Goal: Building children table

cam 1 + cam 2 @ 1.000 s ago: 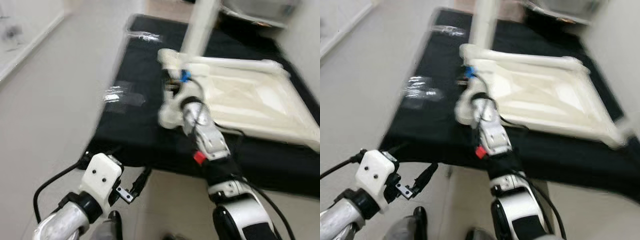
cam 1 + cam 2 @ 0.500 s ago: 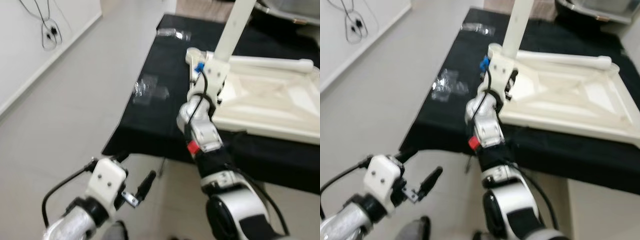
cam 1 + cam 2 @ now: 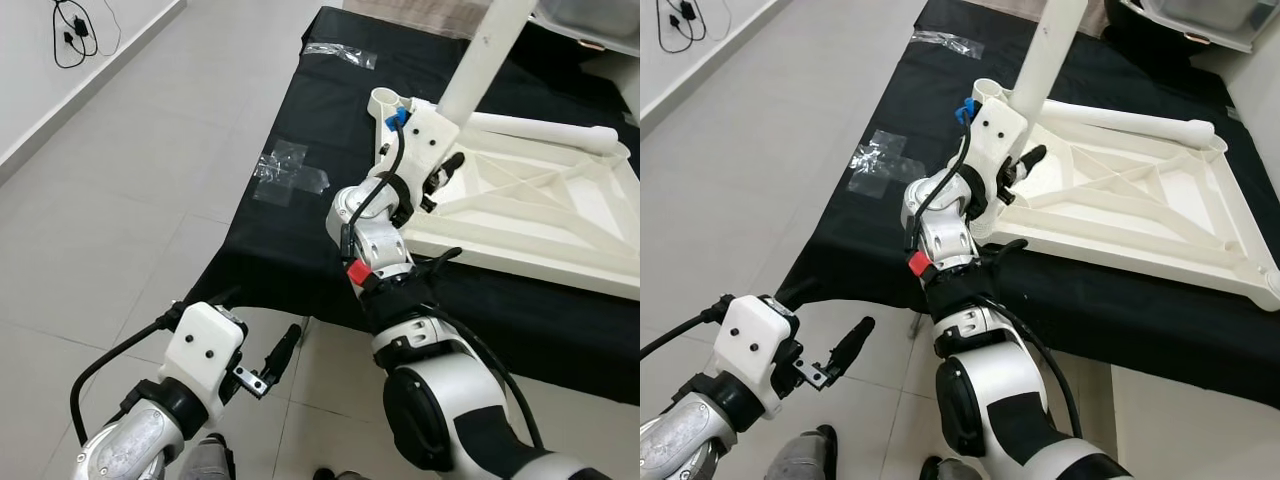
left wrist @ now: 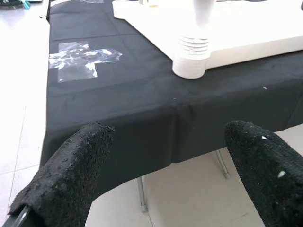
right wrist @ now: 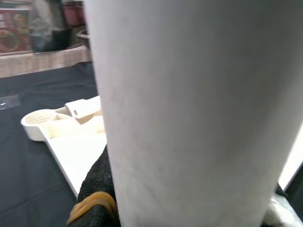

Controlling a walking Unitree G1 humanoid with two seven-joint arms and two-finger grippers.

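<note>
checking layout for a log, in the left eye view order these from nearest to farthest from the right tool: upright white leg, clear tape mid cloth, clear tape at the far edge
1. Upright white plastic table leg, at the right tool.
2. Crossed strips of clear tape, mid black cloth, to the robot's left.
3. Another strip of clear tape, at the cloth's far edge.

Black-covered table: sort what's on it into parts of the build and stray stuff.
Build:
upturned white tabletop
upright white leg, held by the right gripper
loose white leg lying on the tabletop

Stray:
clear tape
</note>
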